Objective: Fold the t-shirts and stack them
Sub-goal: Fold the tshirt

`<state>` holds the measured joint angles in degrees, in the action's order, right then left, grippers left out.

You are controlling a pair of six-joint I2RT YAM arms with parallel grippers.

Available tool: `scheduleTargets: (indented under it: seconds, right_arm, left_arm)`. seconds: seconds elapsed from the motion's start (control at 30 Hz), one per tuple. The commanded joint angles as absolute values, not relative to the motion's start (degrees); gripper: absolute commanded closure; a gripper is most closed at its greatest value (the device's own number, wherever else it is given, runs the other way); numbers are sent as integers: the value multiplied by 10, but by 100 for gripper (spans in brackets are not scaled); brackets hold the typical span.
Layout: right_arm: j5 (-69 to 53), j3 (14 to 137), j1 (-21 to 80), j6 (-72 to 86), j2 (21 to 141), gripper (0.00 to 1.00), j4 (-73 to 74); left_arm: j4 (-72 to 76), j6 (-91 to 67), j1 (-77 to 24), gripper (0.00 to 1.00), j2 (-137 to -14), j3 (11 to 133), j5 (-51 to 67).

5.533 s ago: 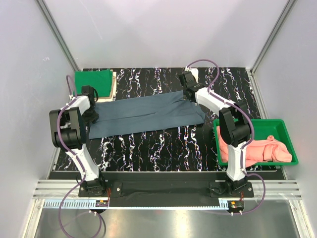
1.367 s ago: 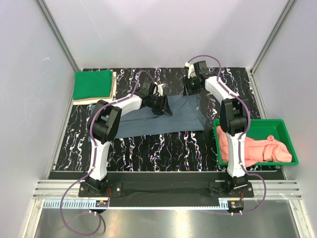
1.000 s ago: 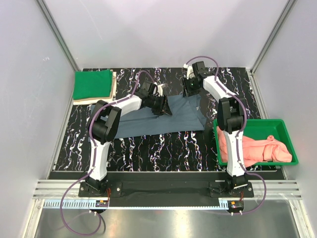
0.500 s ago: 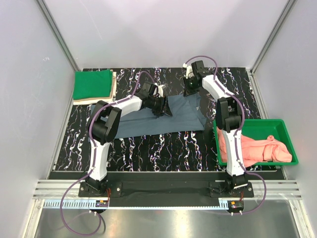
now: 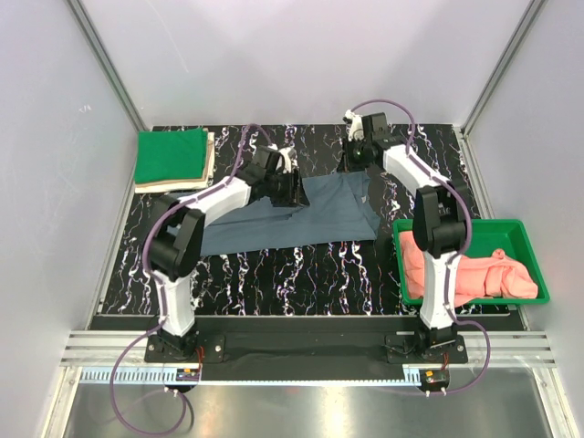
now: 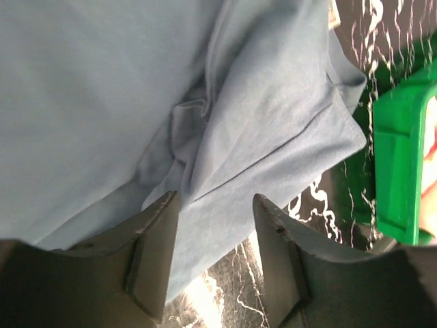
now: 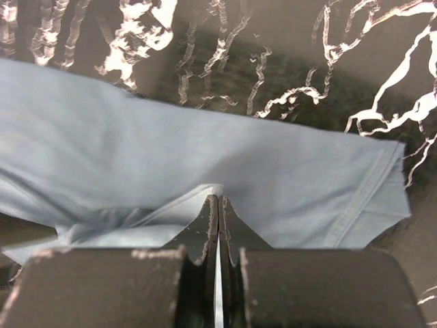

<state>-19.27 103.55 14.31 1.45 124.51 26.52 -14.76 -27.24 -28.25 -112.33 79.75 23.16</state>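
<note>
A blue-grey t-shirt lies partly folded on the black marbled table. It fills the left wrist view and the right wrist view. My left gripper hovers over the shirt's upper middle. Its jaws are open with nothing between them. My right gripper is at the shirt's far right edge. It is shut with a fold of the shirt's edge at its tips. A folded green t-shirt lies on a beige one at the far left.
A green bin holding pink t-shirts stands at the right edge; its wall also shows in the left wrist view. Frame posts and white walls ring the table.
The shirt's left half still lies stretched out to the left. In the last half second my left arm pulled back a little to the left. My right gripper stayed at the far edge.
</note>
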Motion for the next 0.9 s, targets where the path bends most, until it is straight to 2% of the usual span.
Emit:
scheduleTargets:
  seconds: [0.0,0.13,0.4,0.53,0.87]
  right_arm:
    - [-230,962,142,33,1170,100,159]
    - [-237,899,142,28,1129,100,87]
    - [-286,765,142,16,1036,100,-53]
    - [-294,740,142,9,1010,100,-83]
    - [-297,719,141,19,997,100,-137]
  left_arm:
    - [-141,-286,-279,45,-1058,793,140]
    - [-136,-310,-256,44,-1051,801,168]
    - [-112,-239,-235,43,-1118,845,291]
    - [-50,-270,-222,44,-1152,831,378]
    - [28,-279,-219,43,-1195,826,421]
